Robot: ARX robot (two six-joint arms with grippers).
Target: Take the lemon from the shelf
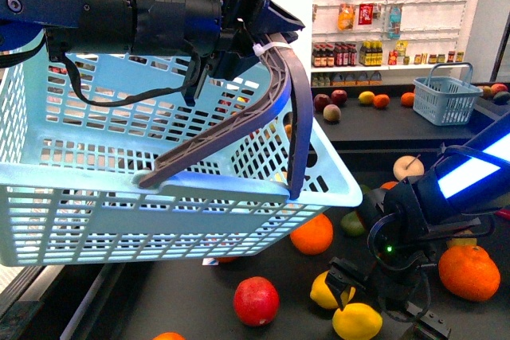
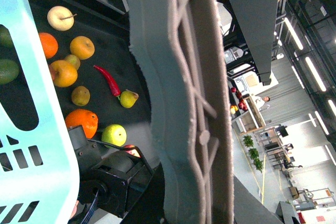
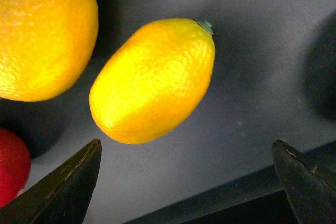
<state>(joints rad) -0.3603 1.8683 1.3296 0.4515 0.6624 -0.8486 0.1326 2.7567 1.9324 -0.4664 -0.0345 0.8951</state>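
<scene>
- Fingers (image 3: 63, 187) of the right tool (image 3: 186, 145) stood wide apart and held nothing.
- One lemon (image 3: 152, 80) lay on the black shelf (image 1: 183, 284) just past those two fingers. It was tipped at a slant and sat nearer one finger than the other.
- It looked best for the tool to slide over until the lemon was in the middle. Then it could go down low and close softly on the thin sides, because a lemon could roll away.
- One bigger yellow-orange fruit (image 3: 42, 30) sat just beside the lemon, and one red fruit (image 3: 10, 166) was near. The tool needed to miss both.
- A bit further off on the shelf I counted at least three oranges (image 1: 311, 234).
- Higher up, the left tool (image 1: 259, 37) was closed tight on the handle (image 1: 239, 129) of one light blue basket (image 1: 96, 220).
- Far away, one more small basket (image 1: 446, 101) stood on the far bench (image 1: 382, 129). That made two baskets and two tools in all.
</scene>
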